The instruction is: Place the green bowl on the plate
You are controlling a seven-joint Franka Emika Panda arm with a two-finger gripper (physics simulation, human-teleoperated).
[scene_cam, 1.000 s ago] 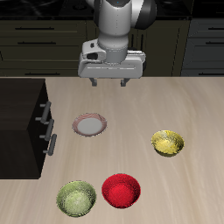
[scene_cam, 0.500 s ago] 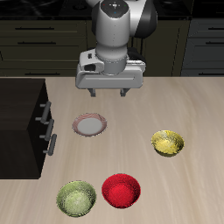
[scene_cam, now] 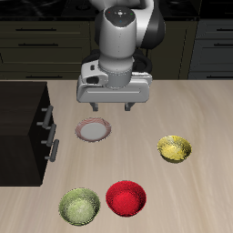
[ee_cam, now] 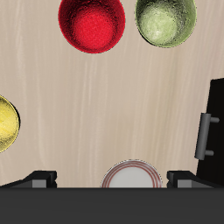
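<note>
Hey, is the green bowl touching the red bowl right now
Apart. The wrist view shows a strip of bare table between the green bowl and the red bowl; the exterior view shows the same gap.

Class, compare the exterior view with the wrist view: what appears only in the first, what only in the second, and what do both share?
Only the exterior view shows the robot arm, the dark cabinets behind the table, and the yellow bowl whole. Only the wrist view looks straight down into the bowls; it cuts the yellow bowl at its edge and shows just part of the plate. Both share the green bowl, the red bowl beside it, the plate, the dark drawer unit and the gripper, empty above the table near the plate.
</note>
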